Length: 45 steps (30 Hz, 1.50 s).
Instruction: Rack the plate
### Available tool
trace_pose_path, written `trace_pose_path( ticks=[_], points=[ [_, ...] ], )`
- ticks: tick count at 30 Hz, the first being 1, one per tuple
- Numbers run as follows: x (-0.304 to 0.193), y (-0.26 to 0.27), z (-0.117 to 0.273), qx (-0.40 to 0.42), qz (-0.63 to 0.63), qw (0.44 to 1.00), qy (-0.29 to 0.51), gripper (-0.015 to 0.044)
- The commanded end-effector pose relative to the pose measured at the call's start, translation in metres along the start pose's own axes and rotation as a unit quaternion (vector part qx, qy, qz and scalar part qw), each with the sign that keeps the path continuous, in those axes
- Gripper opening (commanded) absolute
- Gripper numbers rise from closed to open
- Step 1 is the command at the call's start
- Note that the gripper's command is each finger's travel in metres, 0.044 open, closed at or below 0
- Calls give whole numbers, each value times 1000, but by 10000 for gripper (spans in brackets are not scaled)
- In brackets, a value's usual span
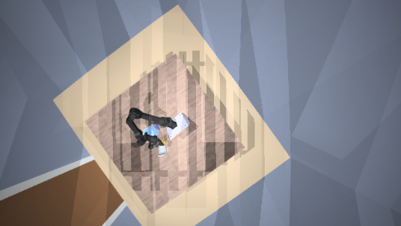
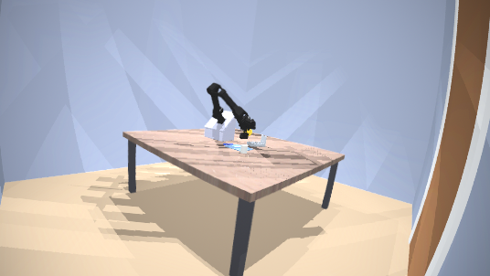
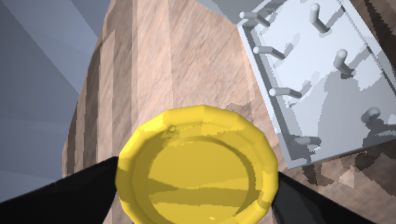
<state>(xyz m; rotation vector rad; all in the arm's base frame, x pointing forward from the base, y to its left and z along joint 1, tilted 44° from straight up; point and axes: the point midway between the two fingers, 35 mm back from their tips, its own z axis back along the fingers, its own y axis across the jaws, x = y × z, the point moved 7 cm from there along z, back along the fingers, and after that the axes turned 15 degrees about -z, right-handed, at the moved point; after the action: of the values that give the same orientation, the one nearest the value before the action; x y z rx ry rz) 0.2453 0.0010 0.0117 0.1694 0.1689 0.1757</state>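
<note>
Looking from the top, the gripper carries a yellow plate low beside the dish rack; the exterior view agrees; the wrist view shows fingers pinching its rim, presumably for slotting between pegs.

Take the dish rack as your landmark — it sits on the table. In the wrist view the plate hangs below and to the left of the rack, apart from it and above the table, held between the fingers at its two sides. In the exterior view the white block stands left of the rack — the arm reaches over between them.
</note>
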Motion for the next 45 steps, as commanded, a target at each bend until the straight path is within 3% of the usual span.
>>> trace_pose_path(
  ticks=[1, 23, 45],
  points=[
    [-2, -7, -2, 28, 42, 998, -23, 0],
    [-17, -42, -8, 92, 260, 941, -196, 0],
    [-40, -72, -5, 5, 453, 803, -387, 0]
  ],
)
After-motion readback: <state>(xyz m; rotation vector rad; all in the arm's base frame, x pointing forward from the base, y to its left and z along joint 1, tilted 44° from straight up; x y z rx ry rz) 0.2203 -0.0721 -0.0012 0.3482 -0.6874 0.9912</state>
